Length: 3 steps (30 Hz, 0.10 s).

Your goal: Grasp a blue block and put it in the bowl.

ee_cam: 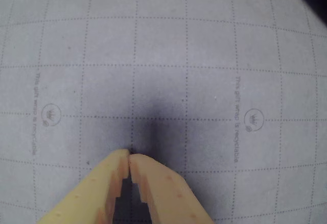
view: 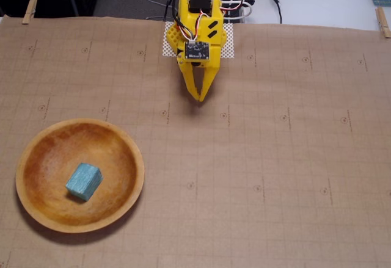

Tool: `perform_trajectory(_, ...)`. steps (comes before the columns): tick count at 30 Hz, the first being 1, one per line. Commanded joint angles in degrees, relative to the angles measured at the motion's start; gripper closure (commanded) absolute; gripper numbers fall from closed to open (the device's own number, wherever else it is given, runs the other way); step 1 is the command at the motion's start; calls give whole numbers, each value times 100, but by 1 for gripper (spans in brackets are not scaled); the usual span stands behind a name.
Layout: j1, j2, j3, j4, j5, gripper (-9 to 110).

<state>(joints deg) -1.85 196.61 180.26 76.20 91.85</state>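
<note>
1. The blue block (view: 84,181) is teal-blue, kinda matte.
2. The bowl (view: 36,210) is orange-brown and mottled inside — lighter tan round the rim.
3. The gripper (view: 201,97) is bright yellow in the fixed view, with black bits up top; paler yellow in the wrist view (ee_cam: 129,155).
4. The paper (view: 275,158) is kraft brown with a dotted grid and tiny round logos — looks greyish in the wrist view (ee_cam: 204,55).
5. The clothespin (view: 29,8) is plain light wood.

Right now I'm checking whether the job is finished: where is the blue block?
In the fixed view the blue block lies inside the bowl at lower left, well away from the claw.
</note>
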Motion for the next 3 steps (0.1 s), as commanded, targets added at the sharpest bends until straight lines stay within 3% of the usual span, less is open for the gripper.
perform_trajectory(1, -26, 62, -105, 18, -9, 105)
perform_trajectory(3, -26, 62, -105, 18, -9, 105)
